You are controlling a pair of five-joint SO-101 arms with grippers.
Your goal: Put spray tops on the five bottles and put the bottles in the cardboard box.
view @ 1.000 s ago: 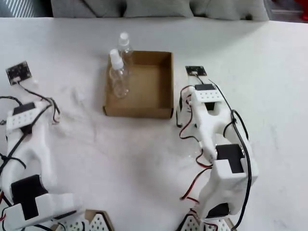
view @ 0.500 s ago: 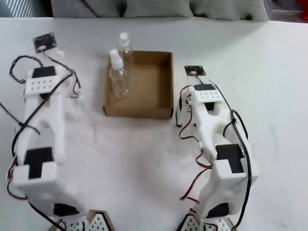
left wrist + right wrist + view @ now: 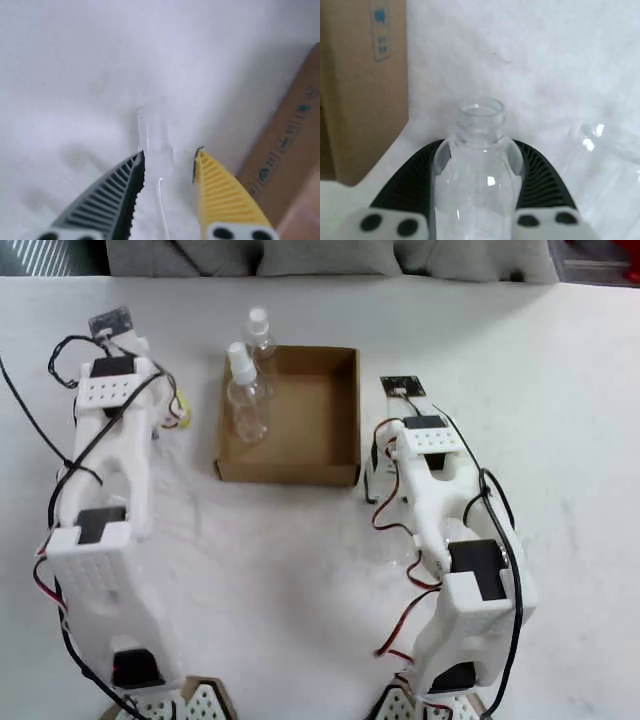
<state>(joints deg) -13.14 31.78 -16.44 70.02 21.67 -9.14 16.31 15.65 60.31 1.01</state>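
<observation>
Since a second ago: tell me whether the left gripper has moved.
Yes. In the high view the left gripper has swung away from the near edge of the table, going farther out and rightward, closer to the cardboard box.

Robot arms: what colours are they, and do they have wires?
The left arm and right arm are chunky white plastic with black motor blocks. Thin red and black cables loop along them. The left end effector has one black ribbed finger and one yellow finger; the right end effector has black ribbed fingers.
</observation>
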